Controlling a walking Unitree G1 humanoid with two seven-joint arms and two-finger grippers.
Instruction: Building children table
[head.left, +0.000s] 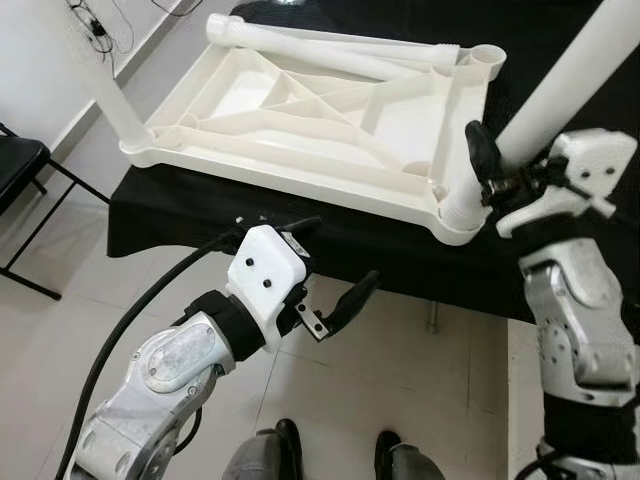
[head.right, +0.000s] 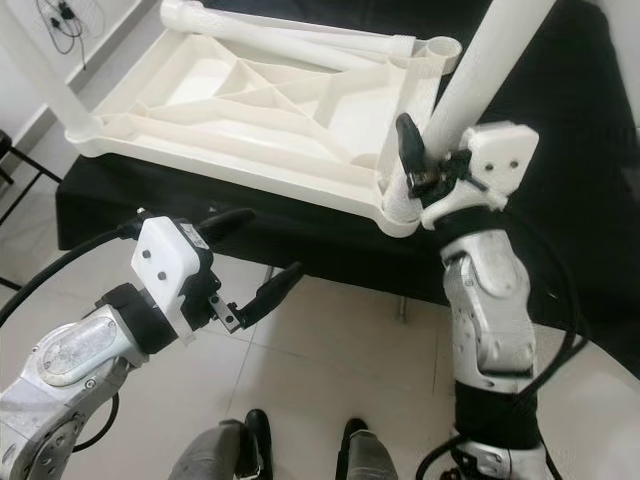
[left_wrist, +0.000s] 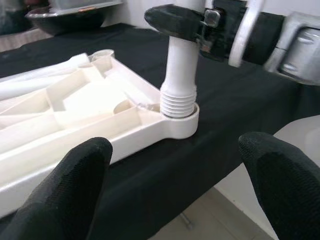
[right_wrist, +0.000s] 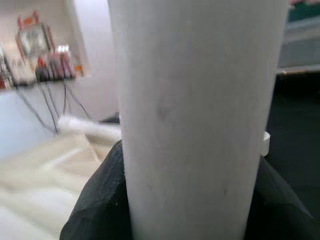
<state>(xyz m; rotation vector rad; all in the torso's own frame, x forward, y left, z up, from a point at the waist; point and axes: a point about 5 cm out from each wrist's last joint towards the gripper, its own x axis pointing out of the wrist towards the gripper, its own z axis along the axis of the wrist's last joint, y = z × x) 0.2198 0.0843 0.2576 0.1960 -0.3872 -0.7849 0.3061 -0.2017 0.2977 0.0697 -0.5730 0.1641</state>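
arms: silver | claws: black fingers (head.left: 350, 296), white housings | cable: black (head.left: 130, 320)

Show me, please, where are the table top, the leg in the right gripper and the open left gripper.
table top (head.left: 300, 175): left eye view, its near rim.
leg (head.left: 560, 85): left eye view, its shaft above the fingers.
left gripper (head.left: 328, 268): left eye view, between its fingertips.

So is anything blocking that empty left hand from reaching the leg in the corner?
Nothing visible. The left gripper hangs open in front of the table edge, facing the leg with open air between; the right gripper already clamps it.
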